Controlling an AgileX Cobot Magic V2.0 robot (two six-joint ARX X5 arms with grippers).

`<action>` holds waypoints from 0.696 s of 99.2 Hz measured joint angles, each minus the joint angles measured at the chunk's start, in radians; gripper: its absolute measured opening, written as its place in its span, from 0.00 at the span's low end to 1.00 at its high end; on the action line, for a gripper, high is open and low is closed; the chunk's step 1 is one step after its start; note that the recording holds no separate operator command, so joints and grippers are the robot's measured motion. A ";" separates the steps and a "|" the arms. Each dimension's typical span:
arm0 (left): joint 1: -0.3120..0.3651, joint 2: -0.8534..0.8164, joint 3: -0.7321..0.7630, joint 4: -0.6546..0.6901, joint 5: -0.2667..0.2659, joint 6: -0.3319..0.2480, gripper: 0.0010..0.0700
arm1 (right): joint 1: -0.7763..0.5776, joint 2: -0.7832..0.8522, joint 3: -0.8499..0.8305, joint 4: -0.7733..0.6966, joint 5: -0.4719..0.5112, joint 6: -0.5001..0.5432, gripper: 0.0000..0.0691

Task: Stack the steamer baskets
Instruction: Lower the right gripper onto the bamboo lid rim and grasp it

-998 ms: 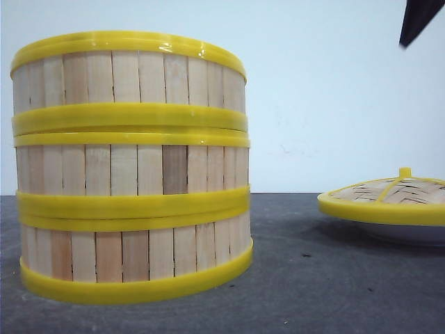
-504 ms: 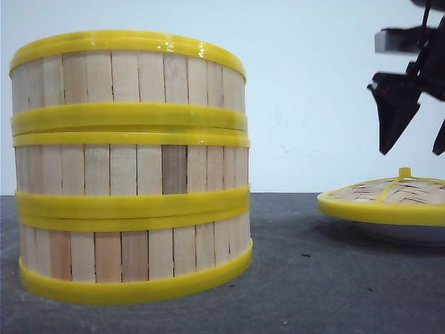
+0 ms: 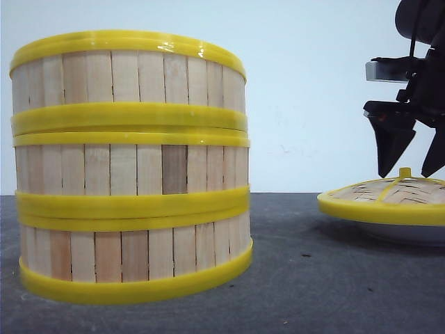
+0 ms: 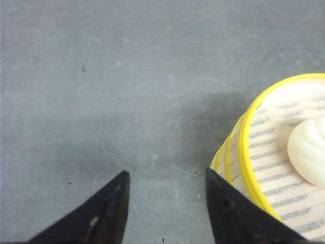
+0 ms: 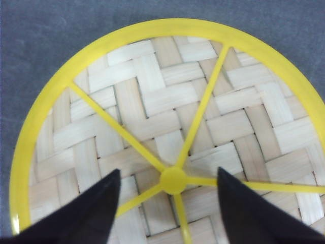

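Three steamer baskets (image 3: 132, 167) stand stacked in one column at the left of the front view. From above, the left wrist view shows the top basket's yellow rim (image 4: 244, 147) with a white bun (image 4: 310, 157) inside. My left gripper (image 4: 166, 173) hangs open over bare table beside the stack, one finger close to the rim; the front view does not show it. My right gripper (image 3: 405, 172) hovers open just above the domed woven lid (image 3: 382, 202). Its fingertips straddle the lid's yellow knob (image 5: 173, 180), and nothing is held.
The lid (image 5: 152, 101) rests on a white plate (image 3: 410, 236) at the right edge of the front view. A dark grey tabletop (image 3: 292, 278) lies between the stack and the plate. A pale wall stands behind.
My right gripper has come down from the top right corner to just above the lid's knob. The stack and the lid have not moved.
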 joint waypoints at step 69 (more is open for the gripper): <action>0.000 0.023 -0.004 -0.006 0.000 0.000 0.39 | 0.000 -0.006 0.002 -0.005 0.000 -0.001 0.09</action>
